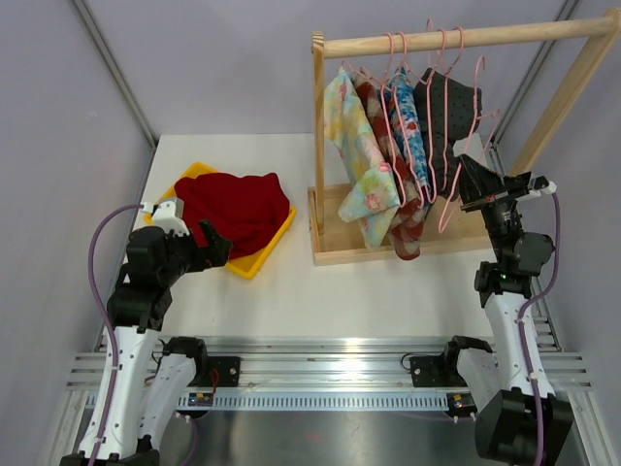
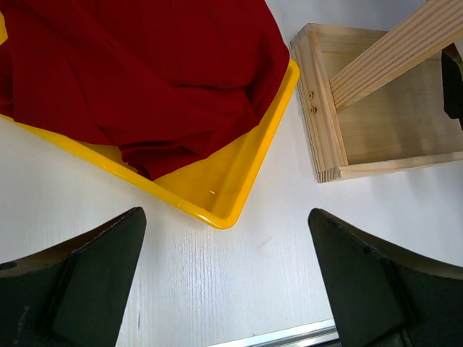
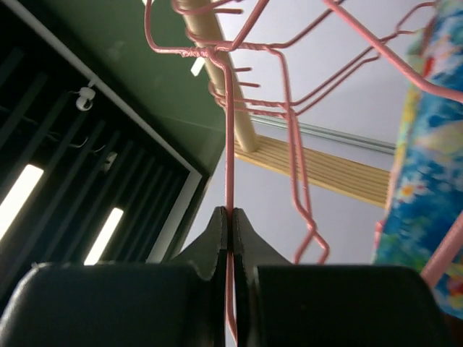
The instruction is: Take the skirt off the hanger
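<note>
1. Here, the right hand (image 3: pixel 230 217) has its fingers pressed together on a thin upright wire of a pink hanger (image 3: pixel 228 144). The wire runs straight up from the pinch to the hanger's twisted neck.
2. The left hand (image 2: pixel 226 214) is spread wide and holds nothing. It hangs above the white table (image 1: pixel 320 291), just short of the near corner of a yellow tray (image 1: pixel 254 260).
3. A dark red cloth (image 1: pixel 238 209) lies crumpled in that tray and fills most of it.
4. A wooden rack (image 1: pixel 335 254) stands on the table to the right of the tray, with pale lilac walls behind it. The right wrist view looks up at a dark ceiling with strip lights.
5. Four skirts hang side by side from the rack's rail on pink hangers: a pale yellow skirt (image 1: pixel 354 146), a red patterned skirt (image 1: pixel 406 218), a blue floral skirt (image 1: pixel 408 131) and a black dotted skirt (image 1: pixel 448 116).
6. Each skirt's long axis runs down from the rail, waist up and hem toward the rack's base.
7. The pinched hanger is at the right end of the row beside the black dotted skirt, and I cannot tell whether it carries that skirt.
</note>
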